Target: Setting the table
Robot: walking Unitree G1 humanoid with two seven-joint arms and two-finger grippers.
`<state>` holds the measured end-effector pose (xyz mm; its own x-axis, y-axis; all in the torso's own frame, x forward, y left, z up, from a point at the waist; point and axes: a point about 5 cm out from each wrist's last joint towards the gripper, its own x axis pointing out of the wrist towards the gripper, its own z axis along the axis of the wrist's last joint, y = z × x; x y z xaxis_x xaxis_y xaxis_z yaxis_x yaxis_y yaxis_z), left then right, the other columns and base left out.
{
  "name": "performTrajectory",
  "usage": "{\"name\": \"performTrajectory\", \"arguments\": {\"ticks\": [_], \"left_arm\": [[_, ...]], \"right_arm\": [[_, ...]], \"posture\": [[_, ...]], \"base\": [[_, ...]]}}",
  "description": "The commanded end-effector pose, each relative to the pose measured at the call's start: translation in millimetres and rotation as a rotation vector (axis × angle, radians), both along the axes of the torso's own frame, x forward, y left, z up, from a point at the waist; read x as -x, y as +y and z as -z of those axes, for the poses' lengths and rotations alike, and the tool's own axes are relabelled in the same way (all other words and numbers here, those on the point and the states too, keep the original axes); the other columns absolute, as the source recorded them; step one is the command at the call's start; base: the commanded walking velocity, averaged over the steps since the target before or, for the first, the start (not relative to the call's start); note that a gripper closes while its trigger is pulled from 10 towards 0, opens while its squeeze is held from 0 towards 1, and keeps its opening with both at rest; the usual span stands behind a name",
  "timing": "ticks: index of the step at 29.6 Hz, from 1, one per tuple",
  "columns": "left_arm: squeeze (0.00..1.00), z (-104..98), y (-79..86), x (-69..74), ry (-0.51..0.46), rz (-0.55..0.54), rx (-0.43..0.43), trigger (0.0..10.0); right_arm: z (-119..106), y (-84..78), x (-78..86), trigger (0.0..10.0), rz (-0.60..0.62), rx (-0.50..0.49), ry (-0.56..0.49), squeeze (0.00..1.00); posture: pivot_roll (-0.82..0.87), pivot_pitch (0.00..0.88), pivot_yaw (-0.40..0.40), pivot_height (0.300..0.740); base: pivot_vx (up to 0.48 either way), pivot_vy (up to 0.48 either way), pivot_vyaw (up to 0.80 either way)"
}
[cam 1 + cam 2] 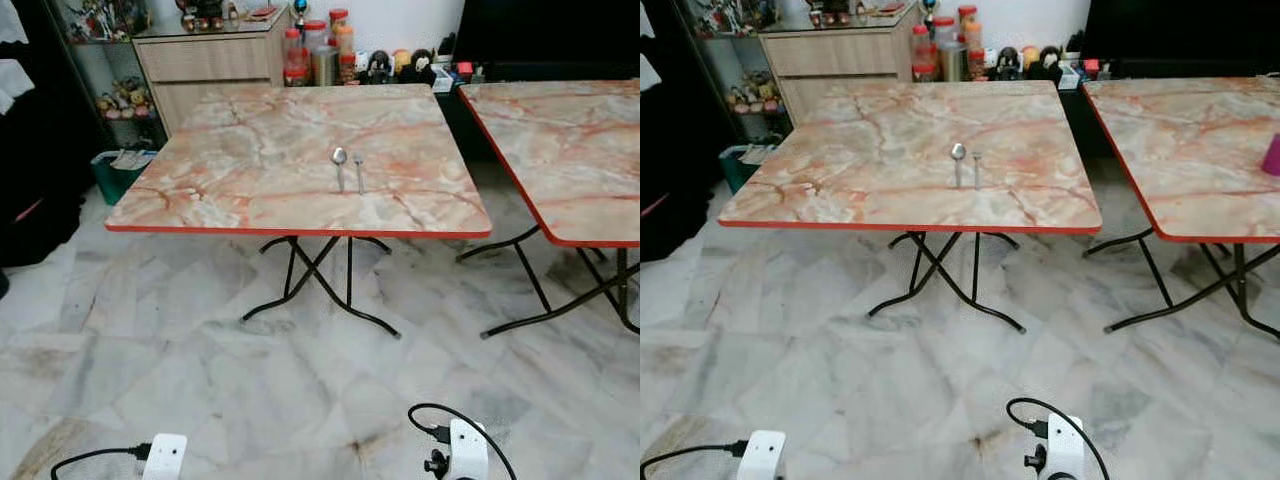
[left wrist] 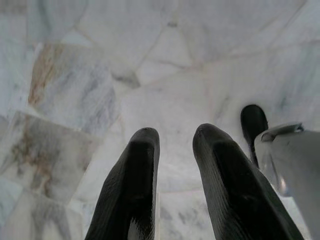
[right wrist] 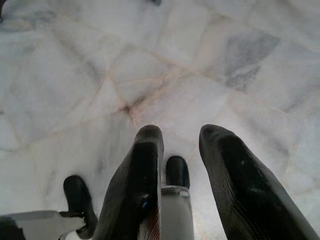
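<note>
A marble-patterned folding table (image 1: 230,170) with a red edge stands ahead of me. A metal spoon (image 1: 339,162) and a fork (image 1: 359,172) lie side by side on it, right of its centre, handles toward me. Both arms hang low, the left one moving, their white wrists (image 1: 165,457) (image 1: 466,450) at the lower edge of the left eye view. My left gripper (image 2: 175,142) is open over the marble floor with nothing between its fingers. My right gripper (image 3: 181,140) is open too, also above the floor.
A second matching table (image 1: 570,150) stands to the right, with a pink object (image 1: 1272,155) at its right edge. Behind are a wooden cabinet (image 1: 210,60), jars (image 1: 315,55) and a green bin (image 1: 112,178). Bare marble floor (image 1: 300,390) lies between me and the tables.
</note>
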<state>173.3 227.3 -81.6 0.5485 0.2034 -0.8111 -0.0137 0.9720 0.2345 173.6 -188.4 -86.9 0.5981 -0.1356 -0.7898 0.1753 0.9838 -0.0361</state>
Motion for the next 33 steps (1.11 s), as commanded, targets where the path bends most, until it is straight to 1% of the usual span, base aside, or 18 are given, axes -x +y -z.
{"name": "performTrajectory", "arguments": {"ticks": [1, 6, 12, 33], "left_arm": [[0.0, -1.3, -0.2, -3.4, -0.001, 0.001, -0.002, 10.0], [0.0, -0.6, -3.6, -3.8, 0.006, 0.005, 0.003, 10.0], [0.0, 0.7, -5.8, -2.2, 0.013, 0.01, 0.008, 10.0], [0.0, 2.7, -7.6, 1.7, 0.015, 0.001, 0.025, 10.0]], "right_arm": [[-1.1, 0.7, -2.3, 10.0, -0.007, -0.002, -0.009, 0.0], [-2.1, 1.5, -4.9, 10.0, -0.013, -0.009, -0.015, 0.0], [-1.7, 1.1, -3.9, 10.0, -0.013, -0.007, -0.012, 0.0], [-1.5, -1.9, -3.1, 10.0, -0.036, 0.004, -0.001, 0.0]], "posture": [[-0.04, 0.0, 0.06, 0.74], [-0.05, 0.0, 0.069, 0.74], [-0.06, 0.0, 0.071, 0.74], [-0.06, 0.0, 0.056, 0.74]], "base": [[0.39, 0.0, 0.0], [0.409, 0.0, 0.0], [0.421, 0.0, 0.0], [0.424, 0.0, 0.0]]}}
